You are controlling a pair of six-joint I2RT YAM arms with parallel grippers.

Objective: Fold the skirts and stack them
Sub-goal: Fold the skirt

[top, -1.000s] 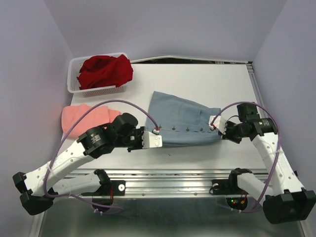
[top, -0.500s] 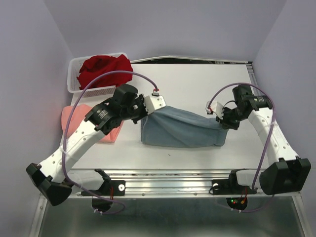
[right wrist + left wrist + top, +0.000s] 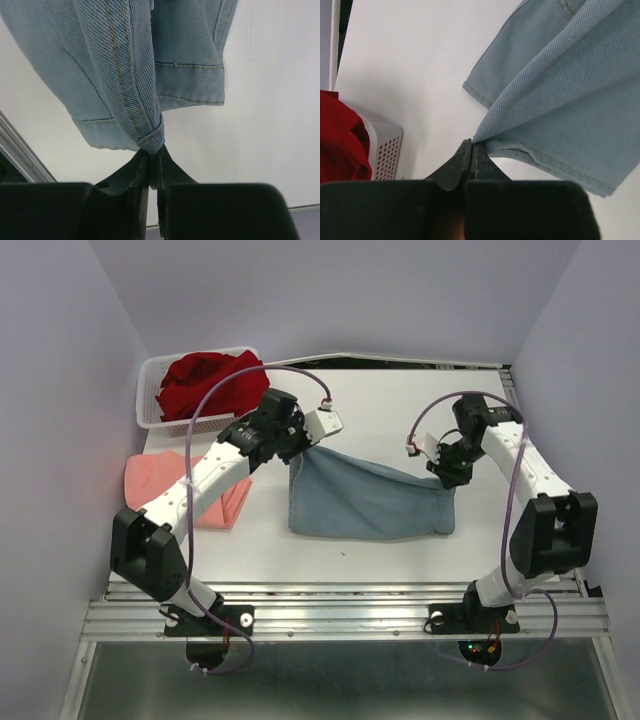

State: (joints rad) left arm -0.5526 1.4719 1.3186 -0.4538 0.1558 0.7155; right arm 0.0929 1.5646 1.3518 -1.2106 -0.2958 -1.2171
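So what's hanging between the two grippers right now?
The blue-grey skirt sags between the left gripper and the right gripper, each pinching the middle of an end edge; the top external view shows it.

Pale lavender walls box in a white table on three sides. Slotted metal rails run along its near edge, with a dull grey surface below. A white mesh basket sits back-left. The light's soft and even.

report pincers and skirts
Left pincer, right pincer shut on blue-grey denim skirt, hanging. Salmon-pink cloth skirt lies left; dark red skirt in white mesh basket. Nothing blocking.
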